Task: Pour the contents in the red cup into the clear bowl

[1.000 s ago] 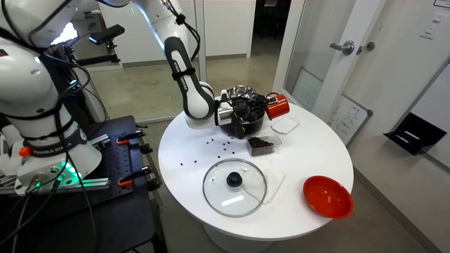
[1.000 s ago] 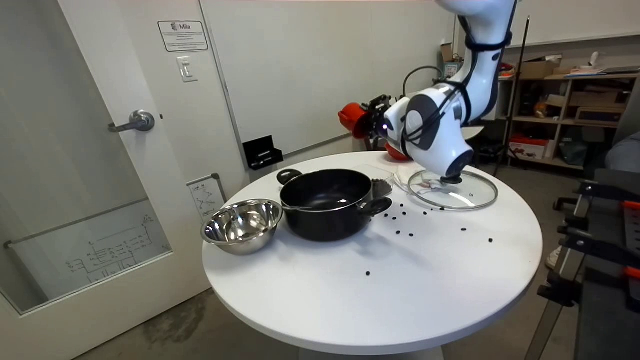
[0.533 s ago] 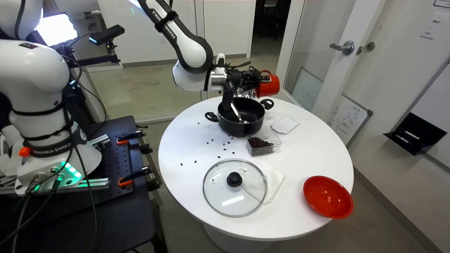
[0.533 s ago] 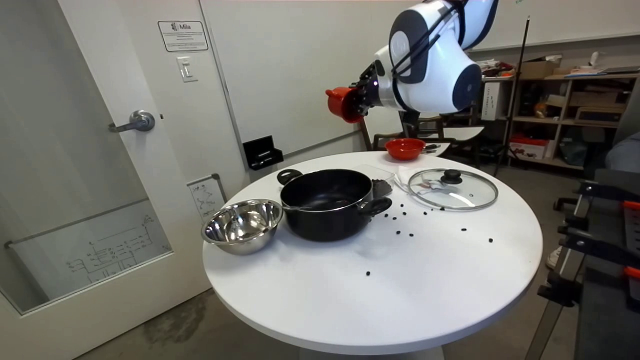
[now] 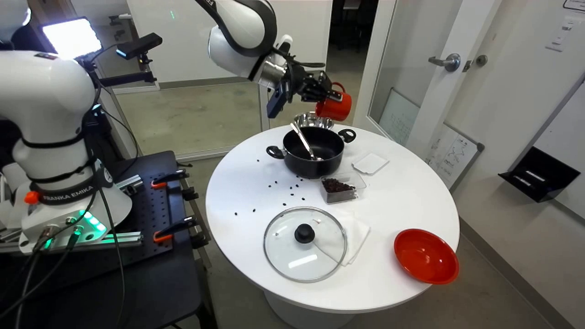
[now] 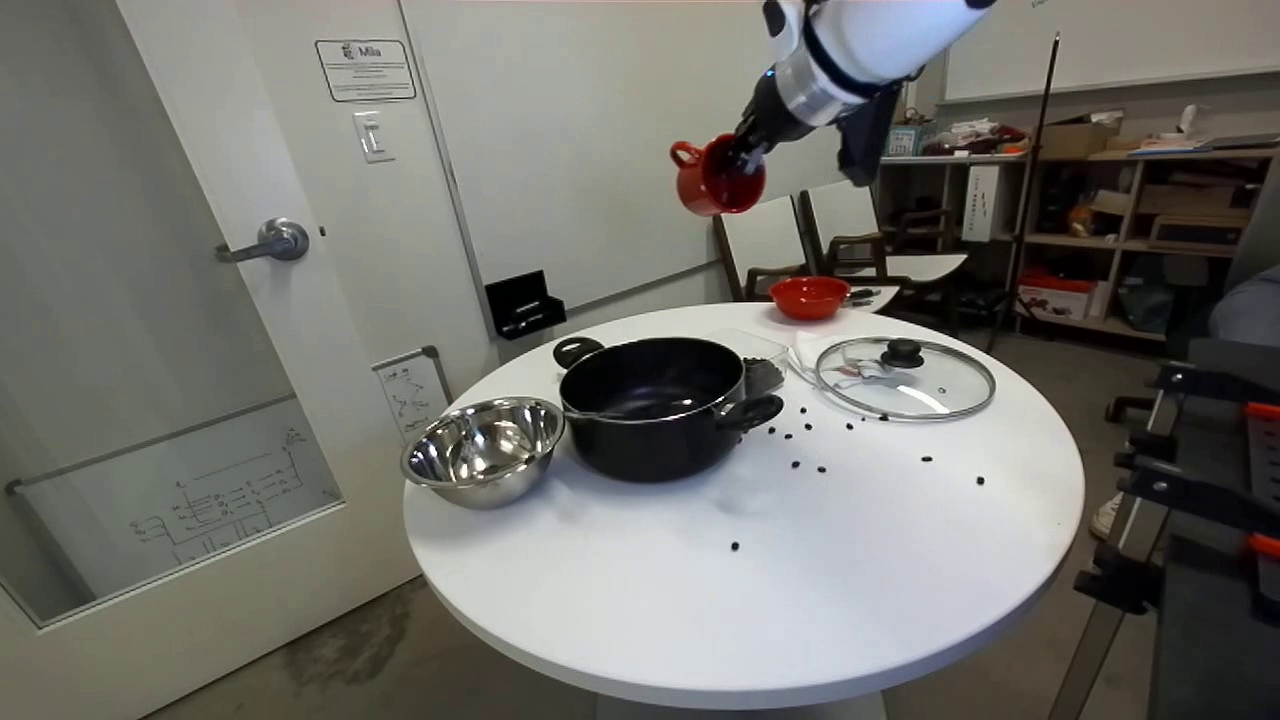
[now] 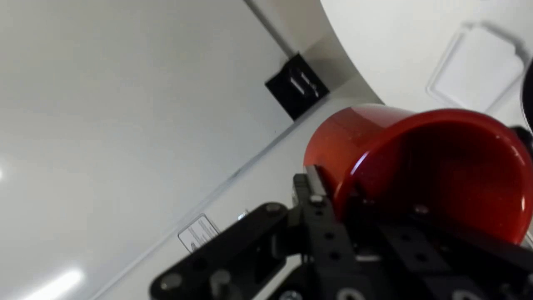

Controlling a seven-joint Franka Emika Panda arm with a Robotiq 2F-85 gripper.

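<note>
1. While the fingers [image 5: 335, 95] gripped the cup [image 5: 337, 108] by its wall, it hung high above the desk [image 5: 402, 192].
2. Its long axis lay near level, mouth turned back toward the arm [image 5: 242, 45] and slightly down; what showed inside looked bare.
3. The clear dish [image 5: 359, 183], holding dark beans [image 5: 336, 185] and probably the wanted bowl, stood well below, just beside the pot [image 5: 315, 170]; whether squarely under the cup, I could not tell.
4. Any further pour likely needed that mouth dipped, over the dish.
</note>
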